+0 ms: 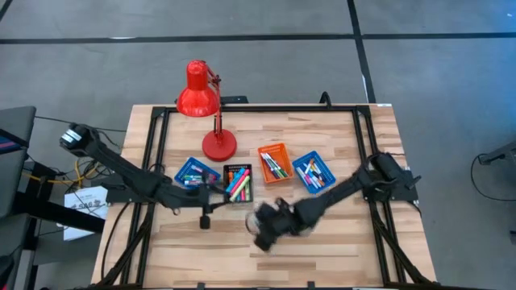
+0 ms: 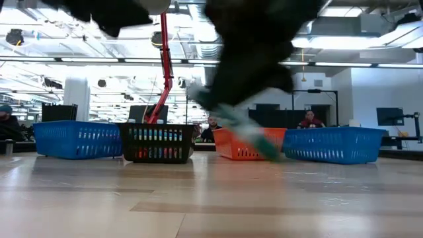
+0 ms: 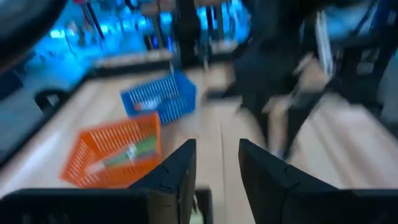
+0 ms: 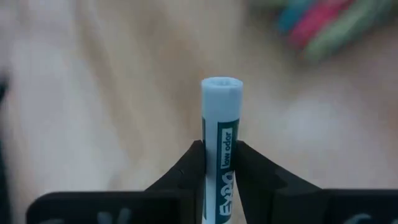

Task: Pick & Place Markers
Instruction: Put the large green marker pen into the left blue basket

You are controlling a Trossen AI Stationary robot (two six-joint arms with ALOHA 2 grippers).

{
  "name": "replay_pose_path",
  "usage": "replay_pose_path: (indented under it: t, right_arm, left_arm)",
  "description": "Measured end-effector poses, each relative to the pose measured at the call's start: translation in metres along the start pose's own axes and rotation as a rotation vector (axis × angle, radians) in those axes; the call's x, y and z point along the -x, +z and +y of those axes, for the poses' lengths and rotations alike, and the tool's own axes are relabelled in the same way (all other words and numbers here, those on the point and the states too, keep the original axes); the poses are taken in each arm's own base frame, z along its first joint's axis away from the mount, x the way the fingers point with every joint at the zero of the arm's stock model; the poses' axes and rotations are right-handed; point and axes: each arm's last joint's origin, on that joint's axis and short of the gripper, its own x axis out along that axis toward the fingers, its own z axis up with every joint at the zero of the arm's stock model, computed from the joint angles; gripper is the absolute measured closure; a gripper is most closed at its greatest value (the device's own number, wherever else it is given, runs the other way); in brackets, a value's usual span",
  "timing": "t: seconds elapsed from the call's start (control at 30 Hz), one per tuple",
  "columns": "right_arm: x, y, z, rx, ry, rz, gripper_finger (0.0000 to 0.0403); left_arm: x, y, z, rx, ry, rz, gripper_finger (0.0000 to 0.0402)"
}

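A cylindrical marker (image 4: 221,162), white-bodied with a pale blue flat end and teal printed label, is clamped between the dark fingers of the right gripper (image 4: 219,171). In the high view this gripper (image 1: 266,228) is seen over bare wood in front of the trays, and in the low view the marker (image 2: 248,134) is carried tilted above the table (image 1: 339,242), clear of its surface. The table is of pale, jointed wooden planks. The left gripper (image 3: 216,163) is seen with its angular fingers parted and nothing between them; it is placed by the front-left corner of the black tray (image 1: 237,184). Further markers are lodged in four rectangular mesh-walled trays: two blue (image 1: 196,172) (image 1: 314,173), one black, one orange (image 1: 275,163). A glossy red lamp (image 1: 200,95) is stood behind them.
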Motion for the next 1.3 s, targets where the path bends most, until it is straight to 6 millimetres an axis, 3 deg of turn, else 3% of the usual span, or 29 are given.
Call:
replay_pose_path:
  t: [0.17,0.33,0.5,0.63,0.8,1.0,1.13,1.3]
  right_arm:
    - [-0.011,0.054,-0.027,-0.024,0.005,-0.228,0.034]
    - [-0.016,0.09,-0.055,0.02,0.054,-0.286,0.0338]
    - [-0.021,0.101,-0.081,0.028,0.004,-0.238,0.0338]
    - [-0.019,0.106,-0.089,0.019,0.028,-0.214,0.0338]
    - [0.001,0.121,-0.09,0.062,0.178,-0.236,0.0338]
    - [0.022,0.143,-0.098,0.119,0.164,-0.405,0.0339]
    - [0.008,0.159,-0.109,0.133,0.157,-0.546,0.0339]
    - [-0.024,0.172,-0.121,0.142,0.248,-0.725,0.0339]
  left_arm:
    - [0.024,0.023,0.016,0.082,0.003,-0.123,0.0284]
    - [0.034,0.017,0.023,0.114,-0.002,-0.145,0.0284]
    - [0.034,-0.005,0.022,0.095,-0.004,-0.096,0.0284]
    - [0.033,-0.018,0.021,0.14,-0.006,-0.063,0.0284]
    - [0.033,-0.019,0.021,0.226,-0.009,-0.063,0.0284]
    - [0.034,-0.015,0.022,0.216,-0.013,-0.097,0.0284]
    - [0.042,-0.004,0.023,0.162,-0.033,-0.194,0.0284]
    - [0.055,0.005,0.026,0.103,-0.047,-0.266,0.0287]
